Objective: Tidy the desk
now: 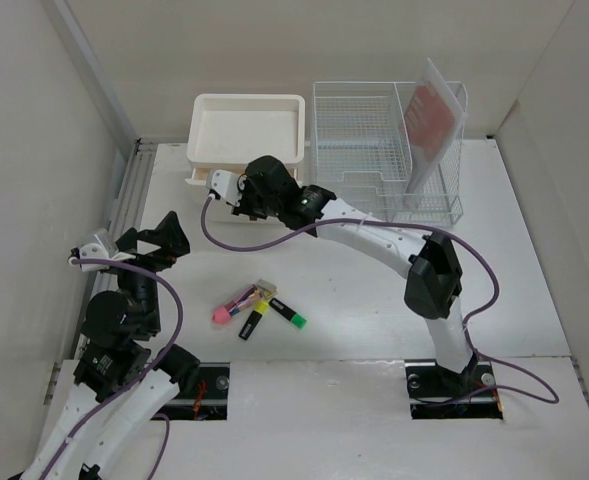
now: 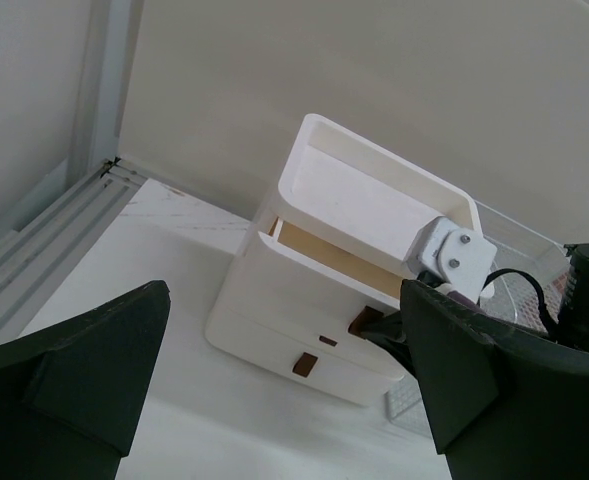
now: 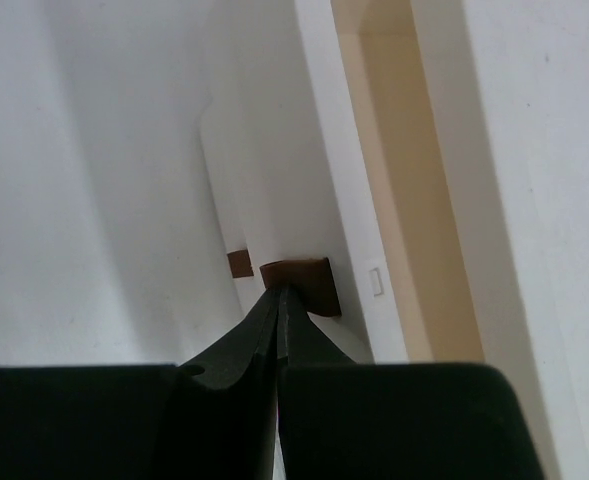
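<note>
The white desk (image 1: 374,300) carries a white drawer unit (image 1: 246,130) at the back. My right gripper (image 1: 246,205) reaches to the unit's front. In the right wrist view its jaws (image 3: 280,292) are pressed together on the edge of the brown handle (image 3: 309,280) of the top drawer. That drawer (image 2: 324,262) stands slightly pulled out, showing a beige gap. My left gripper (image 1: 152,245) hovers over the left of the desk, open and empty, and faces the drawer unit (image 2: 304,300).
Pink (image 1: 232,305), yellow (image 1: 252,320) and green (image 1: 287,312) highlighters lie together at the desk's front middle. A white wire rack (image 1: 374,150) with a red and white folder (image 1: 432,110) stands right of the drawer unit. Beige walls enclose the desk.
</note>
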You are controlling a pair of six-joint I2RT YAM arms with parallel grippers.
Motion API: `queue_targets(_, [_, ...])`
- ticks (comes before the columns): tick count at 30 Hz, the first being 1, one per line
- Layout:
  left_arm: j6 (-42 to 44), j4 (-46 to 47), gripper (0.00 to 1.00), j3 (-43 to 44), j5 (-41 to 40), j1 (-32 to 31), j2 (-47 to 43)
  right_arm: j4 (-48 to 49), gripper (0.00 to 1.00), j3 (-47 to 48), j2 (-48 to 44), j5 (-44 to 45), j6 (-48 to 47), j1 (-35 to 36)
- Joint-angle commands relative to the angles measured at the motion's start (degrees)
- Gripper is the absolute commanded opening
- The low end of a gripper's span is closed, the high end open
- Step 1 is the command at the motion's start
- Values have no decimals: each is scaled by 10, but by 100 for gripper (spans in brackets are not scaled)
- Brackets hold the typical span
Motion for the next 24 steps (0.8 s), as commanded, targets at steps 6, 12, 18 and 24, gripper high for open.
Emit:
queue_targets(6, [8, 27, 100, -1, 5, 1, -10, 77, 0, -8, 5, 116, 12, 5])
queue_targets(12, [8, 27, 100, -1, 5, 1, -10, 101, 0, -8, 11, 148, 17, 5])
queue_targets(18, [8, 27, 100, -1, 5, 1, -10, 113, 0, 2, 22, 180, 17, 10])
queue_targets(24, [8, 27, 100, -1, 5, 1, -10, 127, 0, 23, 48, 216, 12, 10])
